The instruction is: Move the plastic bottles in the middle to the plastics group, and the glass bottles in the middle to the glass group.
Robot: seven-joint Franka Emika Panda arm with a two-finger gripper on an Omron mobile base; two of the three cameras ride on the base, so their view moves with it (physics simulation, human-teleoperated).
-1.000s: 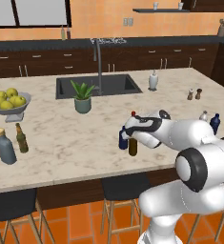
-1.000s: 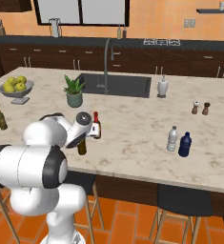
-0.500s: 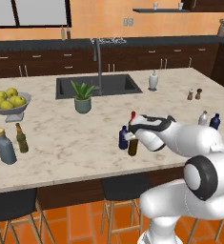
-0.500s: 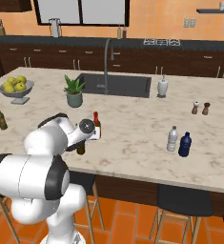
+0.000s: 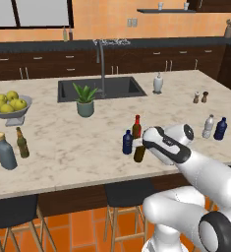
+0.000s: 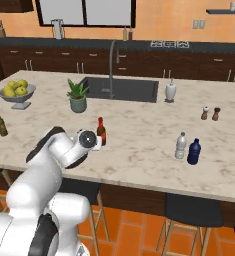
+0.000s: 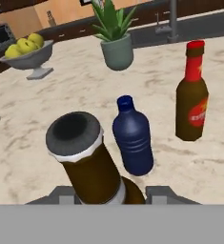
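My gripper (image 7: 112, 193) is shut on the plain brown glass bottle (image 7: 87, 162), whose dark top fills the near hand view. In the left base view this bottle (image 5: 139, 154) stands near the counter's front edge with the gripper (image 5: 144, 147) around it. Just behind it are the squat navy plastic bottle (image 5: 128, 142) (image 7: 133, 138) and the red-capped brown bottle (image 5: 136, 127) (image 6: 101, 131) (image 7: 192, 102). The plastics group, a clear bottle (image 5: 208, 126) and a dark blue bottle (image 5: 220, 129), stands at the right. The glass group, a grey-blue corked bottle (image 5: 5, 152) and an olive bottle (image 5: 22, 142), stands at the left.
A potted plant (image 5: 85, 101) stands by the sink (image 5: 102, 88), with the tall faucet behind it. A fruit bowl (image 5: 10, 106) sits at the far left. A white dispenser (image 5: 158, 83) and salt and pepper shakers (image 5: 200, 97) stand at the right rear.
The arm's elbow has swung out to the right and lower in the left base view. The hand stays at the plain brown bottle, fingers drawn slightly tighter. The other bottles have not moved.
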